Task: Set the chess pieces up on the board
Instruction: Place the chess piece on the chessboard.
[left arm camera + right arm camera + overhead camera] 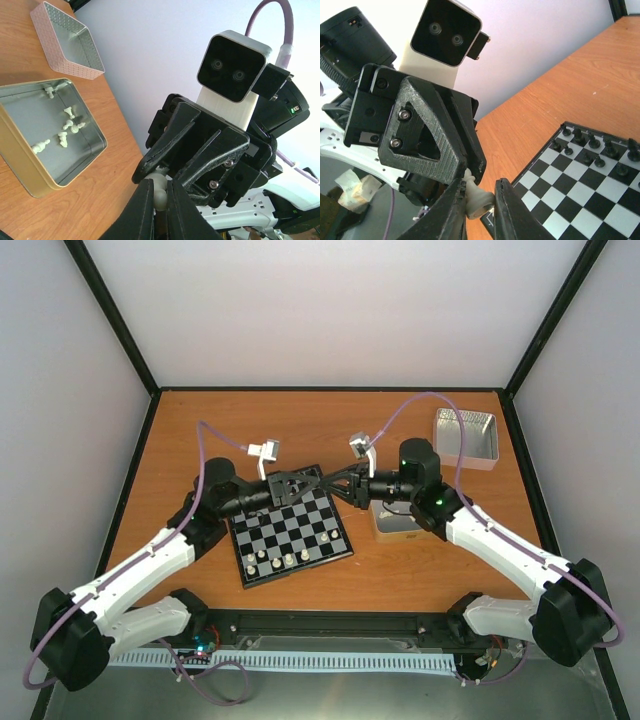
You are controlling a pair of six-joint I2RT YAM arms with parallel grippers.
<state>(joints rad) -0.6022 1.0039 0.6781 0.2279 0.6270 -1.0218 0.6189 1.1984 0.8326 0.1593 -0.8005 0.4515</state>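
chessman (479,199), cream-white, pinched between left fingers (145,210), right fingers (451,210) pinching it too, near board (570,196)

**Non-task items in view**

Wooden table (420,580), white enclosure walls (330,310), black frame posts (115,315). Open silver tin (466,435) near the far right corner, textured walls. Second open tin (22,172), gold outside and silver inside, sits nearer, apart from the first. Black chessmen (594,142) stand upright in two rows.
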